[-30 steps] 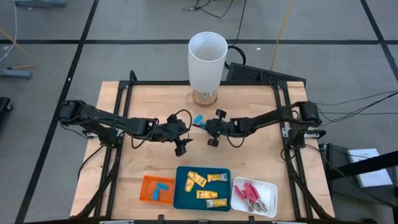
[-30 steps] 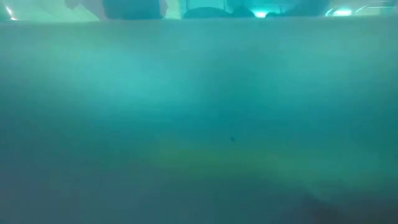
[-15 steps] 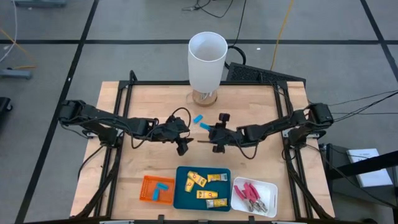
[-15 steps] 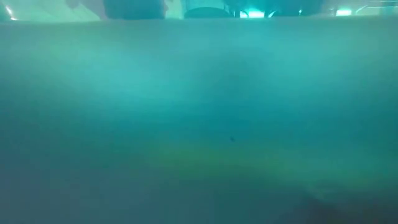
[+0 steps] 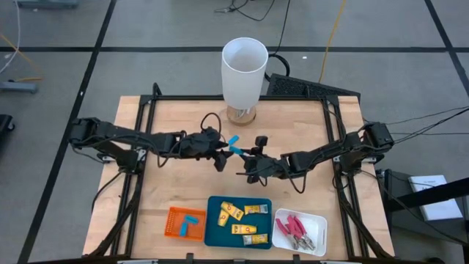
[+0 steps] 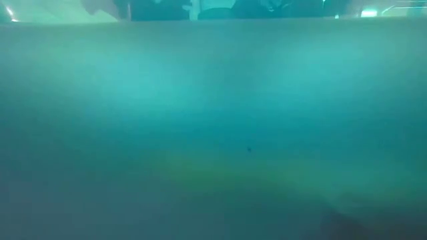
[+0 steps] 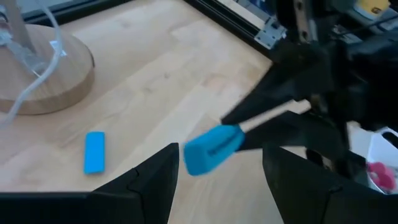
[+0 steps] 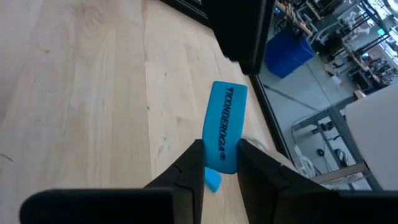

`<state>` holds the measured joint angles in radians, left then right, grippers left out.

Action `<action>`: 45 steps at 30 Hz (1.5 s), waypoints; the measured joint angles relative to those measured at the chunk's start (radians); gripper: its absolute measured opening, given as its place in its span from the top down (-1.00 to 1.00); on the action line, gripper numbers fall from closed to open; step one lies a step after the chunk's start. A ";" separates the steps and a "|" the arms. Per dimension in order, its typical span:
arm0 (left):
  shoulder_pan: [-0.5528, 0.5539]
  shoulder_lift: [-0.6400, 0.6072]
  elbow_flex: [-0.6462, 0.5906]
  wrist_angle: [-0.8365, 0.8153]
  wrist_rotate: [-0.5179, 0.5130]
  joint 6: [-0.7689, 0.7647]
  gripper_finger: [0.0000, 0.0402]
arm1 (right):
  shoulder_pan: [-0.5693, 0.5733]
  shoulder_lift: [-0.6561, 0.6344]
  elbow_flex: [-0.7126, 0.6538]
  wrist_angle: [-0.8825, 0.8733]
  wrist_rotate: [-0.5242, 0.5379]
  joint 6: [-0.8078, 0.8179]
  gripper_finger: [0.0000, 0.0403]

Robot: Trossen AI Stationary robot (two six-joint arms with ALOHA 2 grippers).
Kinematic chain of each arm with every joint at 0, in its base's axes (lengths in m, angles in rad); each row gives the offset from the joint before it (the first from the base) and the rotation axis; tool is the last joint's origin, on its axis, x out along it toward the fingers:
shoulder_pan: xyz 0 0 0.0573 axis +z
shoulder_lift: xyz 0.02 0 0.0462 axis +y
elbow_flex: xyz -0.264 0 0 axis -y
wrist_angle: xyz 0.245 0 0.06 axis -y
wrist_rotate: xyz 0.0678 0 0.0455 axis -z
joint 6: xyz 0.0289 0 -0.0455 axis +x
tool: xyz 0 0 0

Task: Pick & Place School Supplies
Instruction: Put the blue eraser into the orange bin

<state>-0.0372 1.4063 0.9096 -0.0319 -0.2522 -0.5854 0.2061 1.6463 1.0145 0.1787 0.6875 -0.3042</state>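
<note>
A: Two arms over the table, seen whole only from above. Left arm stretched low from the left edge, right arm from the right edge, wrists nearly meeting mid-table, short of the white cylinder at the far edge.

B: Nothing readable at table height, only teal haze.

A: Closer in, from the left wrist: left gripper spread wide, holding nothing, with the light-blue eraser just ahead of its fingers.

B: From the right wrist: right gripper pinched narrow on that eraser, dark lettering visible, held above the wood.

A: Shown by the left wrist and from above: second light-blue block, flat on the table near the cylinder's wooden base.
</note>
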 joint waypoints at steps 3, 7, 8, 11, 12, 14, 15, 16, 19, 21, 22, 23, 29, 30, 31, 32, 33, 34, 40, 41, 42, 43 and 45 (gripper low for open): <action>0.011 0.000 0.000 0.000 -0.002 0.003 -0.17 | 0.001 0.000 0.000 0.011 -0.001 0.000 0.67; 0.024 0.000 0.000 0.000 -0.002 0.003 -0.17 | 0.004 0.000 0.000 0.028 -0.003 -0.006 0.66; 0.026 0.000 0.000 0.000 -0.002 -0.001 -0.17 | 0.006 0.000 0.000 0.037 -0.003 -0.013 0.66; 0.027 0.000 0.000 0.008 -0.002 -0.021 -0.17 | 0.012 0.000 0.000 0.061 -0.003 -0.030 0.67; 0.026 0.000 0.000 0.015 0.001 -0.024 -0.17 | 0.012 0.000 0.000 0.071 -0.004 -0.036 0.67; 0.026 0.000 0.000 0.030 0.032 -0.022 -0.17 | 0.013 0.000 0.000 0.088 -0.004 -0.041 0.66; 0.026 0.000 0.000 0.035 0.057 -0.023 -0.17 | 0.013 0.000 0.000 0.092 -0.004 -0.041 0.66; 0.026 0.000 0.000 0.040 0.079 -0.022 -0.17 | 0.012 0.000 0.000 0.094 -0.004 -0.045 0.66; 0.025 0.000 0.000 0.043 0.111 -0.011 -0.17 | 0.012 0.000 0.000 0.109 -0.004 -0.070 0.66; 0.025 0.000 0.000 0.042 0.114 0.000 -0.17 | 0.012 0.000 0.000 0.119 -0.003 -0.080 0.67; 0.024 0.000 0.000 0.042 0.119 0.002 -0.17 | 0.012 0.000 0.000 0.125 -0.003 -0.083 0.67; 0.023 0.000 0.000 0.042 0.123 0.003 -0.17 | 0.012 0.000 0.000 0.134 -0.002 -0.086 0.66; 0.023 0.000 0.000 0.042 0.125 0.023 -0.17 | 0.018 -0.001 0.000 0.182 0.022 -0.129 0.66; 0.023 0.000 0.000 0.042 0.125 0.023 -0.17 | 0.019 -0.001 0.000 0.184 0.030 -0.134 0.66; 0.023 0.000 0.000 0.042 0.125 0.023 -0.17 | 0.019 -0.001 0.000 0.184 0.042 -0.135 0.66; 0.023 0.000 0.000 0.042 0.125 0.024 -0.16 | 0.019 -0.001 0.000 0.184 0.045 -0.135 0.66; 0.023 0.000 0.000 0.042 0.125 0.024 -0.15 | 0.019 -0.001 0.000 0.184 0.045 -0.135 0.65; 0.023 0.000 0.000 0.042 0.125 0.024 -0.13 | 0.019 -0.001 0.000 0.183 0.045 -0.135 0.65; 0.023 0.000 0.000 0.042 0.125 0.034 0.18 | 0.020 -0.001 0.000 0.173 0.045 -0.130 0.65; 0.023 0.001 0.000 0.042 0.124 0.037 0.25 | 0.020 -0.001 0.000 0.170 0.045 -0.129 0.65; 0.024 0.001 0.000 0.042 0.124 0.039 0.32 | 0.020 -0.001 0.000 0.170 0.045 -0.129 0.65; 0.024 0.001 0.000 0.042 0.122 0.041 0.39 | 0.020 -0.001 0.000 0.170 0.044 -0.127 0.65; 0.024 0.001 0.000 0.042 0.121 0.041 0.51 | 0.020 -0.001 0.000 0.169 0.043 -0.121 0.65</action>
<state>-0.0132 1.4071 0.9100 0.0097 -0.1310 -0.5442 0.2260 1.6455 1.0149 0.3473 0.7308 -0.4254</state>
